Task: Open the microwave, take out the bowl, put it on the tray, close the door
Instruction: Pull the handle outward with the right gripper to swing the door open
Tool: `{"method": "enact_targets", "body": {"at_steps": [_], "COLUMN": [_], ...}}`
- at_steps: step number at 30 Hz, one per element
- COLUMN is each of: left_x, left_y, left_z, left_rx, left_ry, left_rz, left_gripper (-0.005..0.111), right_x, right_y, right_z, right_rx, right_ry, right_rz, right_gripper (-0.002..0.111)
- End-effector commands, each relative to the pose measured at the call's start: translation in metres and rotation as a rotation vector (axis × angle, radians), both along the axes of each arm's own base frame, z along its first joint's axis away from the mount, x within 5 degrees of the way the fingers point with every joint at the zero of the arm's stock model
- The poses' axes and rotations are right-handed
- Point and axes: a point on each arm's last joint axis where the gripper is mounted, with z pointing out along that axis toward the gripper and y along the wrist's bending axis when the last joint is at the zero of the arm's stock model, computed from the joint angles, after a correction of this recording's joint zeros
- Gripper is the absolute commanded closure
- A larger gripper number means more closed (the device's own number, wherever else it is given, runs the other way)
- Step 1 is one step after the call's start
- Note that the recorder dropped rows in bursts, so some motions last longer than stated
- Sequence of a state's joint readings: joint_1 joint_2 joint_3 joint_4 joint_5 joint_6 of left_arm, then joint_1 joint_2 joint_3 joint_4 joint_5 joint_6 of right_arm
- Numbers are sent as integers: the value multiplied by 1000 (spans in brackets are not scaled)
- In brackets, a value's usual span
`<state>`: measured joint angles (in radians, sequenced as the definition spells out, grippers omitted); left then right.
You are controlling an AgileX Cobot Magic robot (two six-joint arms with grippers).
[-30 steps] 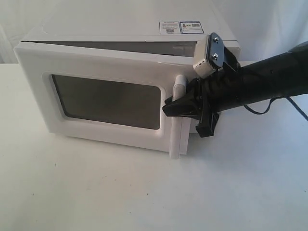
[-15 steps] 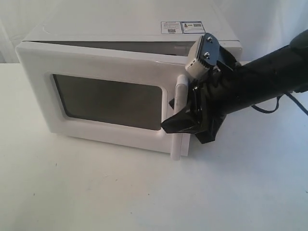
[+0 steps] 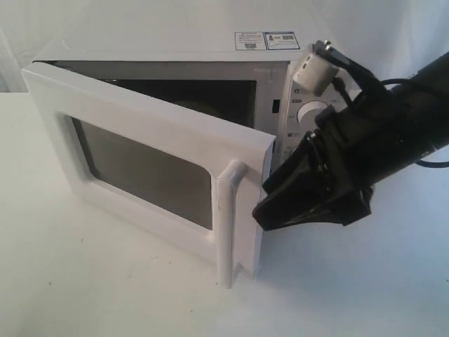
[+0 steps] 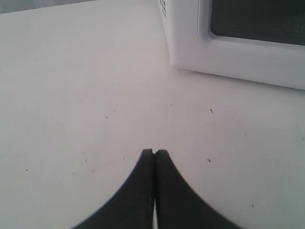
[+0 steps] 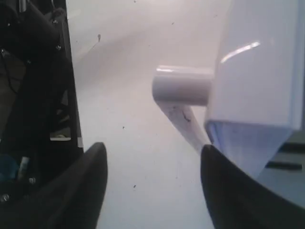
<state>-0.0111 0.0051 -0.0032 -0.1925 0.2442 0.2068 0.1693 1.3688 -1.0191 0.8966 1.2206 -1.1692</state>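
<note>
The white microwave (image 3: 175, 50) stands on the table with its door (image 3: 144, 165) swung partly open toward the front. The door's vertical bar handle (image 3: 226, 225) is free. My right gripper (image 3: 270, 207) is open just to the right of the door's free edge, with nothing between its fingers. In the right wrist view the handle (image 5: 183, 86) and the door edge (image 5: 257, 71) lie ahead of the open gripper (image 5: 152, 152). My left gripper (image 4: 154, 152) is shut and empty over the table near the microwave's corner (image 4: 183, 38). The bowl is hidden in the dark cavity. The tray is out of view.
A round white knob (image 3: 311, 112) shows on the control panel behind my right arm. Bare white table (image 3: 105, 281) stretches in front of the microwave. A cable (image 3: 435, 163) trails behind the right arm.
The door has swung much further open toward the front. My right gripper has opened, let go of the handle, and now sits to the right of the door edge.
</note>
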Motion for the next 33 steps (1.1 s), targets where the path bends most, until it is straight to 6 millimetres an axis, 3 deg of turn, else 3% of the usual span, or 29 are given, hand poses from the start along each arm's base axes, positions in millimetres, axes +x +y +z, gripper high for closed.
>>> {"method": "enact_targets", "body": {"at_steps": [1, 6, 13, 19, 27, 33], "left_x": [0, 0, 0, 0, 0, 0], "left_y": [-1, -1, -1, -1, -1, -1], "left_z": [-1, -1, -1, -1, -1, -1], "left_rx": [-9, -9, -9, -9, -9, -9], "left_ry": [1, 1, 1, 1, 1, 1], "left_rz": [-4, -4, -4, -4, -4, -4], "left_gripper": [107, 107, 107, 107, 107, 107], "right_x": [-5, -5, 26, 42, 22, 27], "right_y": [-8, -13, -19, -20, 10, 11], "right_z": [1, -4, 2, 9, -1, 1], "right_rx": [-95, -175, -159, -80, -71, -51], "right_ry": [55, 84, -169, -266, -220, -218], "right_rz": [-76, -108, -362, -505, -155, -237], "right_gripper": [54, 62, 108, 108, 108, 108]}}
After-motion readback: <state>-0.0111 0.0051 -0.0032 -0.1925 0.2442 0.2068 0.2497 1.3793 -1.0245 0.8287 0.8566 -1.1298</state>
